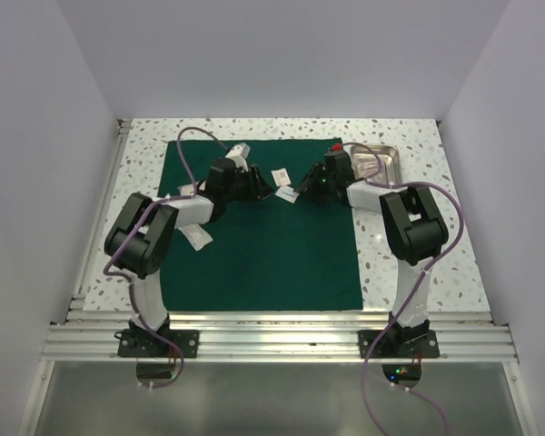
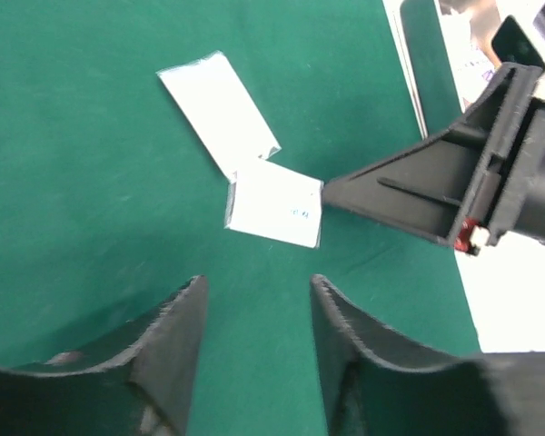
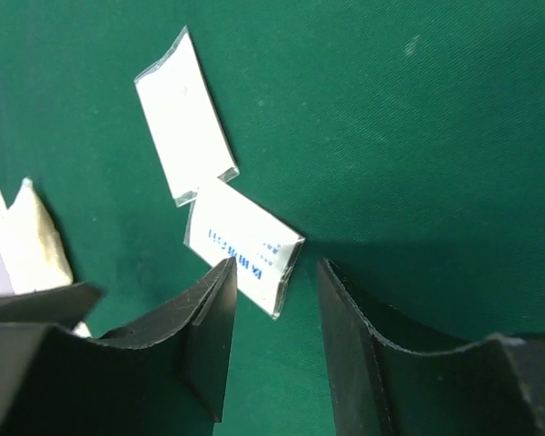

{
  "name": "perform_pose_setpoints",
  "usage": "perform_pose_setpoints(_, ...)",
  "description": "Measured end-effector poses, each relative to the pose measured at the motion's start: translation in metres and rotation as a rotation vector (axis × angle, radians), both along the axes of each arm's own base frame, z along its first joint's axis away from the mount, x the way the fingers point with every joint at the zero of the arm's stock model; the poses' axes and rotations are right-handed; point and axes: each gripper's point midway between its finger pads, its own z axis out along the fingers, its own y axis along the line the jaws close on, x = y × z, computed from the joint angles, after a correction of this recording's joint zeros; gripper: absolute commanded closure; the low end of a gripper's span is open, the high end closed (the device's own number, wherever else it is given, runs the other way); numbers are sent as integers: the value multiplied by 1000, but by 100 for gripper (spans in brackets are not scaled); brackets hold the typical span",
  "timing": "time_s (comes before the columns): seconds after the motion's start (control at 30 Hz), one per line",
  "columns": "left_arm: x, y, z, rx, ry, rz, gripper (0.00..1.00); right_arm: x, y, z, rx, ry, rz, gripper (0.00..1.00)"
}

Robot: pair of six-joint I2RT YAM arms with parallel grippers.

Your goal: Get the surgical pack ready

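Printed packet (image 1: 287, 193) on the surgical pack (image 1: 254, 263) — my open left claw (image 2: 257, 280) at its 9 o'clock, open right claw (image 3: 274, 265) at 3.

Right gripper (image 3: 274, 265) crowds the packets (image 2: 274, 203); surgical pack (image 2: 91, 182) leftward lies open.

Plain white walls (image 1: 282, 54) enclose a speckled white desk (image 1: 150, 150) on three sides. Aluminium rails (image 1: 272, 341) run along its near edge, under soft, even light.
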Motion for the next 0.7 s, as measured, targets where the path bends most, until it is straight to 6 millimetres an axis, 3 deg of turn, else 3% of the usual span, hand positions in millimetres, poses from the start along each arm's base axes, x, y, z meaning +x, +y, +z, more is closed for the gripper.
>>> perform_pose_setpoints(0.17,10,-27,-18,-12,47,-47,62,-1,3,1,23,5,1,60)
perform_pose_setpoints(0.37,14,-51,-31,-12,60,-91,67,3,7,7,54,-9,-9,66)
perform_pose_setpoints(0.57,11,-54,-51,4,94,-100,68,5,11,12,85,-18,-8,66)
perform_pose_setpoints(0.7,11,-55,-52,5,94,-99,68,3,10,9,77,-4,-12,59)
